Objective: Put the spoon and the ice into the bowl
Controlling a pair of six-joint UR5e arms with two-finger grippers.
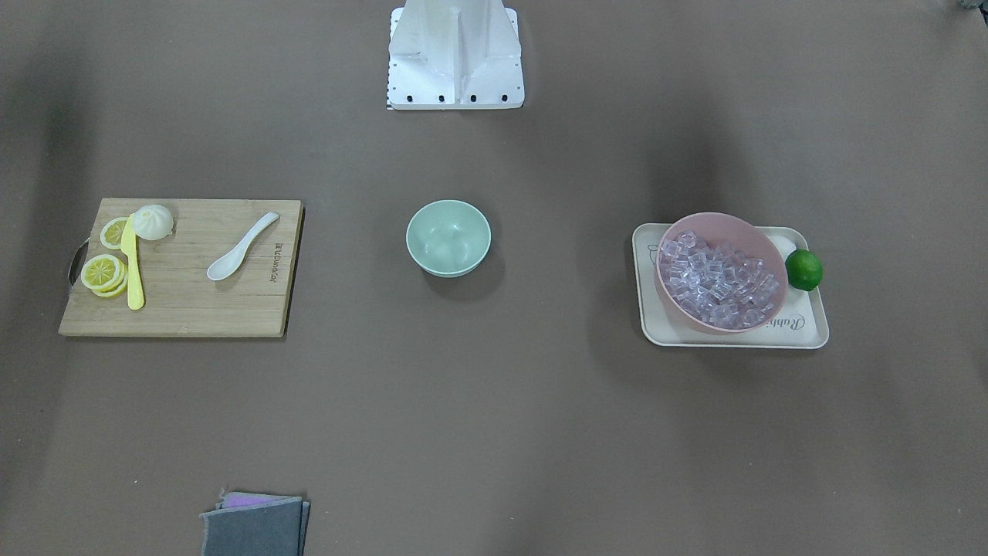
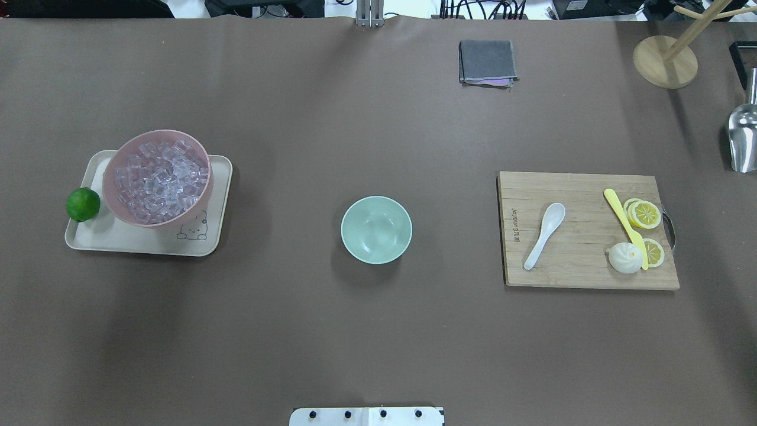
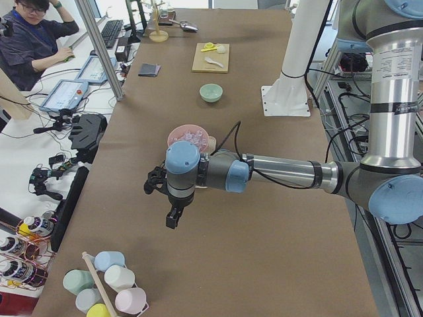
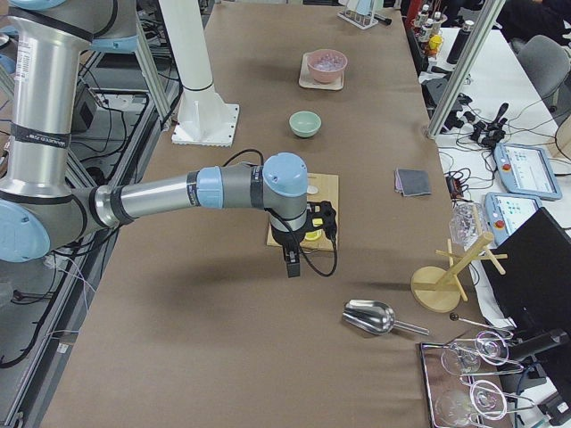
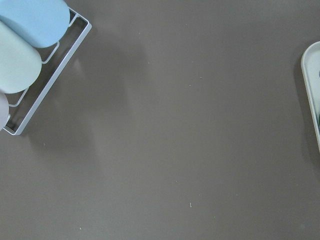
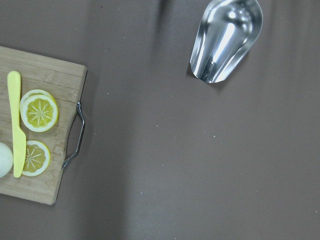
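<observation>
The white spoon [image 2: 544,235] lies on a wooden cutting board [image 2: 585,272] on the table's right; it also shows in the front view [image 1: 241,246]. Several clear ice cubes [image 2: 159,177] fill a pink bowl [image 2: 198,148] on the left. The mint-green bowl [image 2: 376,229] stands empty at the middle. My left gripper [image 3: 173,218] hangs above the table past the pink bowl, near the table's left end. My right gripper [image 4: 292,265] hangs past the cutting board's outer end. Both show only in the side views, so I cannot tell whether they are open or shut.
The pink bowl sits on a cream tray [image 2: 89,239] with a lime [image 2: 83,204]. A yellow knife [image 2: 624,225], lemon slices [image 2: 643,213] and a bun [image 2: 625,258] share the board. A metal scoop [image 6: 225,40], a grey cloth [image 2: 487,61] and a cup rack [image 5: 30,55] lie around.
</observation>
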